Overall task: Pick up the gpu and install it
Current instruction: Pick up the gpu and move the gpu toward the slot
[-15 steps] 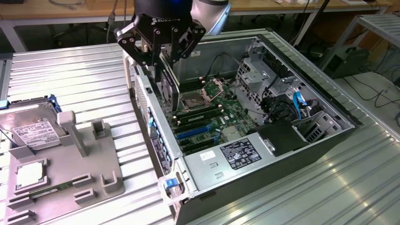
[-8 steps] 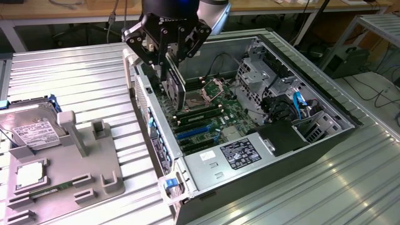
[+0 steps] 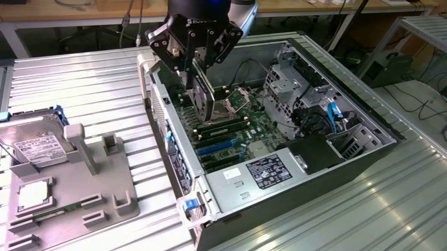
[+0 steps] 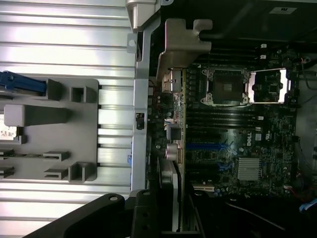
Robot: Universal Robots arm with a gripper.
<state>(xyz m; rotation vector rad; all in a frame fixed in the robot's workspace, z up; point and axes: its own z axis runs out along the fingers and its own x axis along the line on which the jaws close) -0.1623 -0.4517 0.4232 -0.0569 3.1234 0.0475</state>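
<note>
Holding the gpu (image 3: 204, 104) on edge in the clamped tool (image 3: 194, 78), just above the motherboard (image 3: 241, 137) in the open case (image 3: 353, 86), presumably for slot alignment.

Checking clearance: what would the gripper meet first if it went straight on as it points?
Likely the motherboard: the gpu clamped in the gripper hangs above its slots and would touch first. Depth unclear.

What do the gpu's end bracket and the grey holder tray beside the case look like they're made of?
On the gpu, the end bracket: bare sheet metal, probably steel; silvery, dull sheen, folded tab. The holder tray: likely plastic, possibly printed; uniform matte grey, blocky moulded posts, no glints.
</note>
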